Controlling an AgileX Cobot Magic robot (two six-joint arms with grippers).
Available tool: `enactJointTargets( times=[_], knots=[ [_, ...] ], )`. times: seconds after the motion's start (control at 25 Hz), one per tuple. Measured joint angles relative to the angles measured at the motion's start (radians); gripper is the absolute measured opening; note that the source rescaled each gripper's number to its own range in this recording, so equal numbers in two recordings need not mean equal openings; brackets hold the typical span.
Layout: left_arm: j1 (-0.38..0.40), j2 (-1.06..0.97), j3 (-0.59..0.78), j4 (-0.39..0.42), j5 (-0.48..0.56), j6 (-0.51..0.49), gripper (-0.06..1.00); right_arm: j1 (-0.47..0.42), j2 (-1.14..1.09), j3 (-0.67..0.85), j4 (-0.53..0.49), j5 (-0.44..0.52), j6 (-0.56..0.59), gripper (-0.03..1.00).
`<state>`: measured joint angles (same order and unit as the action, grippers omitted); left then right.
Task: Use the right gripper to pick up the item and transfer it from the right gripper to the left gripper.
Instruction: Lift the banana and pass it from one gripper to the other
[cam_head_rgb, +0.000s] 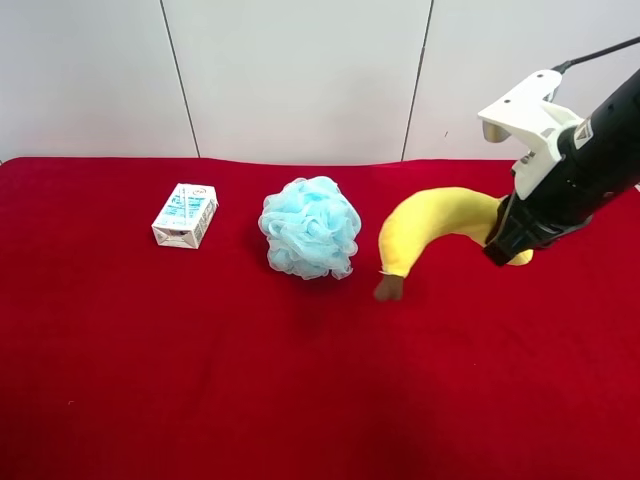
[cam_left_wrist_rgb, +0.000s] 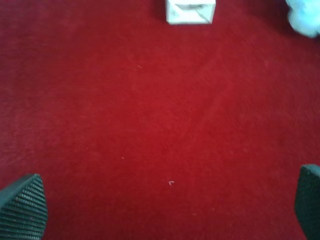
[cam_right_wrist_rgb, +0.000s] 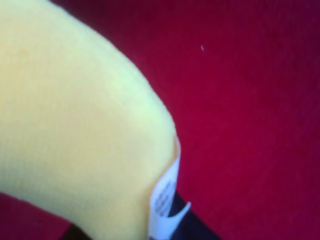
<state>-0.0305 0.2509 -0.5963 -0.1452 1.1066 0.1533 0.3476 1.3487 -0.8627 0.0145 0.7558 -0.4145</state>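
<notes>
The right hand (cam_head_rgb: 505, 250) meets one end of the plush banana (cam_head_rgb: 430, 225), which curves away from it across the worktop (cam_head_rgb: 300, 400). Just beyond the banana's other end sits the mesh bath puff (cam_head_rgb: 310, 228), and farther from that hand the small carton (cam_head_rgb: 185, 215). Both lie ahead of the left hand (cam_left_wrist_rgb: 165, 202), well apart from it.

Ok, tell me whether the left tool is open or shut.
Open: the left tool shows its fingertips far apart at opposite view edges, only red cloth between.
</notes>
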Motion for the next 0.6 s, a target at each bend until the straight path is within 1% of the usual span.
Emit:
enactJointTargets(
  times=[0.04, 0.12, 0.28, 0.4, 0.6],
  knots=[
    [-0.019, 0.037, -0.017, -0.020, 0.000, 0.025, 1.00, 0.016, -0.007, 0.000, 0.003, 0.000, 0.001, 0.00],
    [-0.082, 0.107, -0.050, -0.047, 0.000, 0.066, 1.00, 0.061, -0.013, 0.000, 0.010, 0.000, 0.009, 0.00],
    [-0.241, 0.262, -0.111, -0.048, 0.014, 0.098, 1.00, 0.147, -0.014, 0.000, 0.015, -0.008, 0.060, 0.00],
    [-0.364, 0.384, -0.174, -0.021, 0.017, 0.106, 1.00, 0.200, -0.014, -0.003, 0.015, -0.014, 0.107, 0.00],
    [-0.563, 0.597, -0.288, 0.079, 0.010, 0.107, 1.00, 0.269, -0.013, -0.098, 0.015, -0.008, 0.201, 0.00]
  ],
)
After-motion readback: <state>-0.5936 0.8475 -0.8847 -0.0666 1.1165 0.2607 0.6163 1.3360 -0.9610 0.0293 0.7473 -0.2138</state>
